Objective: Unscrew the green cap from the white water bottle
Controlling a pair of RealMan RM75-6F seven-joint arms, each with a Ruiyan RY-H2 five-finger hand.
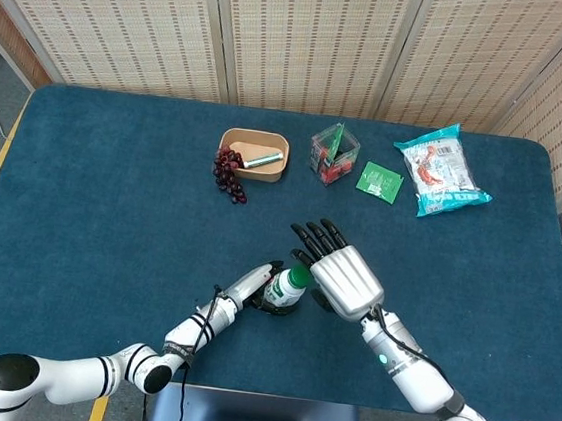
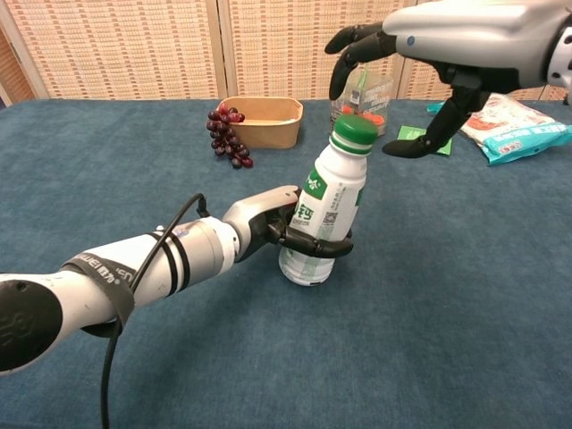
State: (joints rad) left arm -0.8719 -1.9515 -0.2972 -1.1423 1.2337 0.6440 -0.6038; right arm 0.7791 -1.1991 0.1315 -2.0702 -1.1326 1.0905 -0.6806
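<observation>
On the dark blue cloth table (image 2: 107, 143), the tilted white plastic water bottle (image 2: 323, 214) is gripped low by the left hand (image 2: 268, 223), its round green cap (image 2: 354, 131) just below and left of the spread, empty right hand (image 2: 438, 54).

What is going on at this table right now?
A two-armed robot is trying to unscrew a bottle. Its left hand grips the white bottle, which stands tilted on the blue table. The right hand hovers open just above the green cap, not touching it. The cap sits on the bottle.
</observation>
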